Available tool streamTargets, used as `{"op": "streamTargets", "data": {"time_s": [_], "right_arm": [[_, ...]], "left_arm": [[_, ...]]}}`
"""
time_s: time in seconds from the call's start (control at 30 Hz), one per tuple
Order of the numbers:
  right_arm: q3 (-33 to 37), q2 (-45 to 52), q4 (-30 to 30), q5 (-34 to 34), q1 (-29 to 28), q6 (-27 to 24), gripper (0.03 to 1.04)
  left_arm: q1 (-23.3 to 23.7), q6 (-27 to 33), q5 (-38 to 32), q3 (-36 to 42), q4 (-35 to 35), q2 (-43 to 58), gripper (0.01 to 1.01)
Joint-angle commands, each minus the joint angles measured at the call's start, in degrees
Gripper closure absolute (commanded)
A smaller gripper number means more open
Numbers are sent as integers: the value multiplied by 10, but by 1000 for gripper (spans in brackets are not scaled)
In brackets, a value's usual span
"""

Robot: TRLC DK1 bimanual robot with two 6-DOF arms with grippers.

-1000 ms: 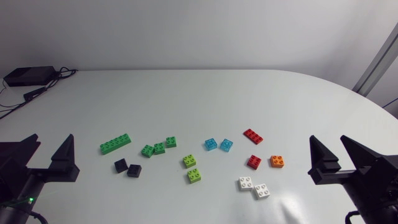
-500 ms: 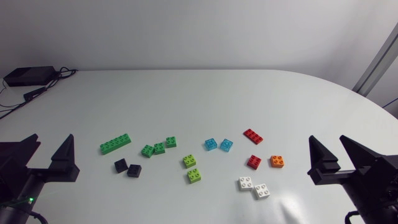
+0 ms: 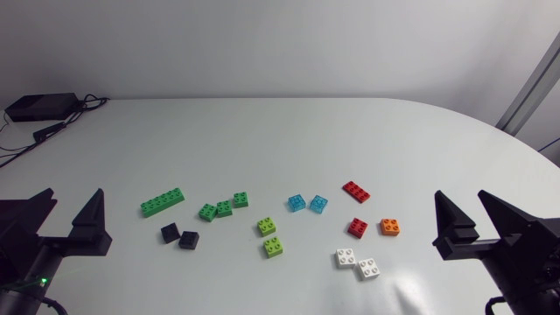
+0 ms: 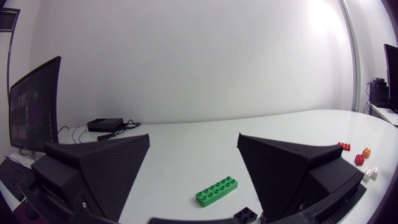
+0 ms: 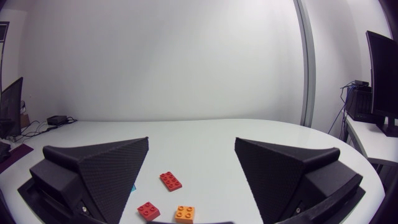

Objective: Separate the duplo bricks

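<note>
Two white bricks [image 3: 346,258], one orange brick [image 3: 390,227]

We see a white worktop [image 3: 262,140] with a rounded far edge, and at its far left corner a small black box [image 3: 40,106] with cables [image 3: 87,102] trailing beside it.

Duplo bricks [image 3: 163,202] smooth glossy plastic; table [image 3: 280,140] smooth, semi-matt; left gripper [image 4: 194,140], right gripper [image 5: 191,142] matt blk, grainy.
</note>
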Motion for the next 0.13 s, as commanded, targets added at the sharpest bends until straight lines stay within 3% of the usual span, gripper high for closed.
{"op": "streamTargets", "data": {"time_s": [0.0,0.1], "right_arm": [[-22,-4,-11,1,0,12,69],[-22,-3,-12,1,3,12,69]], "left_arm": [[5,-11,6,-11,0,-10,44],[5,-11,6,-10,-1,-10,44]]}}
